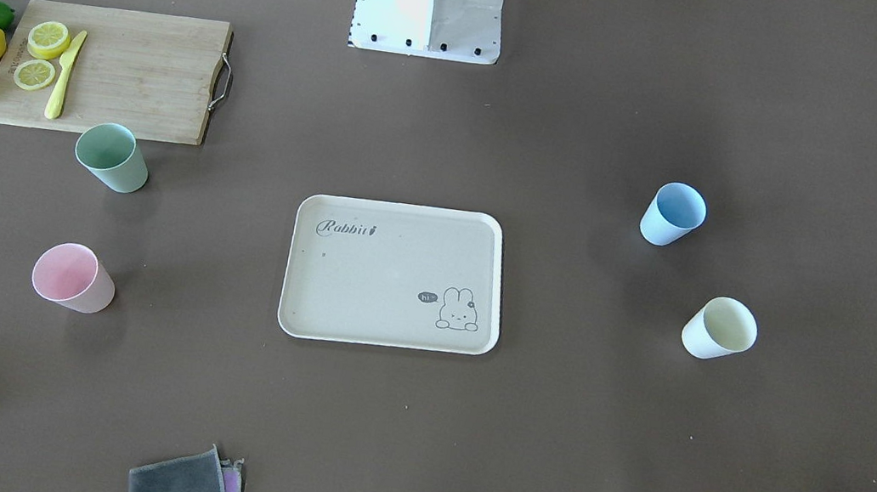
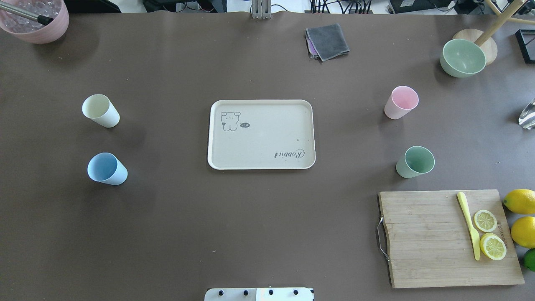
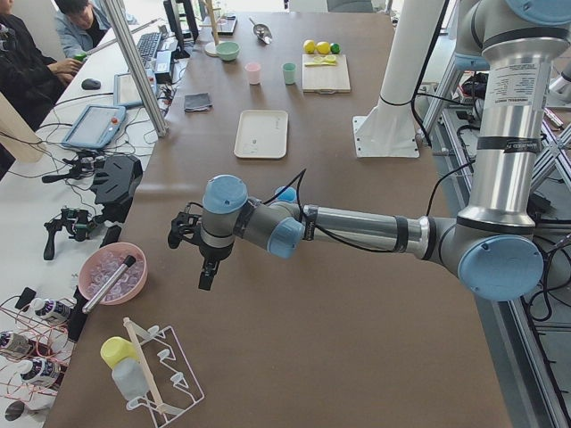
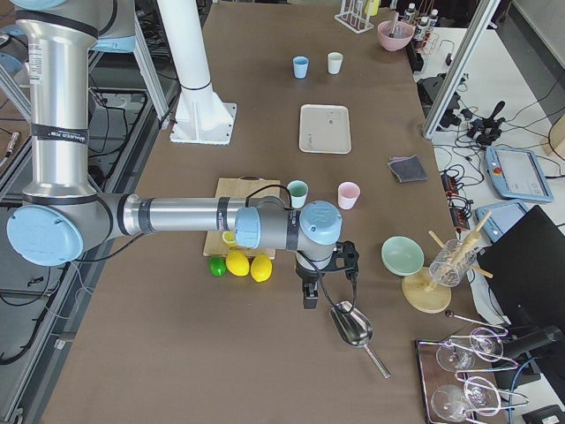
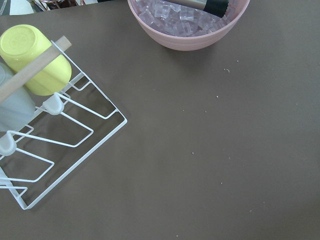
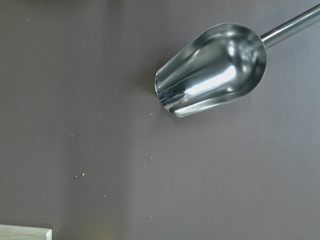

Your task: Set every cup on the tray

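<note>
The beige tray [image 2: 267,138] with "Rabbit" lettering lies mid-table with nothing on it. Four cups stand on the table apart from it. The cream-yellow cup [image 2: 100,110] and light blue cup [image 2: 106,169] are on its left in the overhead view. The pink cup [image 2: 401,102] and sage green cup [image 2: 415,161] are on its right. My left gripper [image 3: 207,267] hangs above the table's left end, far from the cups. My right gripper [image 4: 309,296] hangs above the right end near the lemons. I cannot tell whether either is open or shut.
A wooden cutting board [image 2: 447,238] holds lemon slices and a yellow knife, with lemons [image 2: 520,201] and a lime beside it. A green bowl [image 2: 462,57], grey cloth [image 2: 327,41], pink ice pot [image 2: 35,19], metal scoop [image 6: 212,67] and wire rack [image 5: 55,145] ring the table.
</note>
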Controlling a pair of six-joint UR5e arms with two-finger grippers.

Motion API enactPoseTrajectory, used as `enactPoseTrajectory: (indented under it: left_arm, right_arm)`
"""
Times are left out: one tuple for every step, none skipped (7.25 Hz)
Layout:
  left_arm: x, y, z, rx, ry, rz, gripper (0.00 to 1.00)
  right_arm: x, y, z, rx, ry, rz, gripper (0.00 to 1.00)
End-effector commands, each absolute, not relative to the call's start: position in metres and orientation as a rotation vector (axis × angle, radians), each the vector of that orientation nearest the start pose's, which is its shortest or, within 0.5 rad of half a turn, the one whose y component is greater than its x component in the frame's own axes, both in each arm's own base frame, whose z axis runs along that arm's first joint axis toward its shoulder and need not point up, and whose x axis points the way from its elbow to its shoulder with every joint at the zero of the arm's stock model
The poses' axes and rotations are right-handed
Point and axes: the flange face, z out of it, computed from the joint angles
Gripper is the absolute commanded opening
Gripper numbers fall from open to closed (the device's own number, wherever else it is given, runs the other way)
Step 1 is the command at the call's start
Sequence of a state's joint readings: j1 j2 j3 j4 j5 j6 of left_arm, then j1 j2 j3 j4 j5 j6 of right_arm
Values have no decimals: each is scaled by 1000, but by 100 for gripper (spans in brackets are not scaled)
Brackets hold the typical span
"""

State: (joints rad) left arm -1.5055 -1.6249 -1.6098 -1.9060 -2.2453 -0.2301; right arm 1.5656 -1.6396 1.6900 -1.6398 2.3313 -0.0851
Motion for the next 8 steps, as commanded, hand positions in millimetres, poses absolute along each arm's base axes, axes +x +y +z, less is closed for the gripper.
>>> enactPoseTrajectory:
  left_arm:
    - [-36,-538,583,304,718,-13,98]
    - [-36,-537,583,303,718,-13,98]
    - [-36,-537,583,303,718,-13,98]
    - [-36,-538,581,307,717,-12,98]
    - [-36,-539,584,300,715,-16,98]
    - [-36,-537,588,283,715,-21,98]
    - [-36,-535,589,277,719,-23,98]
    - [-34,-538,587,273,726,-20,98]
  right_arm:
    - [75,-460,638,26,-767,-59,100]
    - [76,-457,643,18,-758,-52,100]
    - [78,-456,640,26,-758,-49,100]
    - [78,-457,641,25,-758,-46,100]
    - [78,-456,641,25,-758,-46,100]
    - [78,-456,644,17,-760,-44,100]
    - [78,-455,646,10,-758,-41,100]
    - [78,-454,645,10,-757,-41,100]
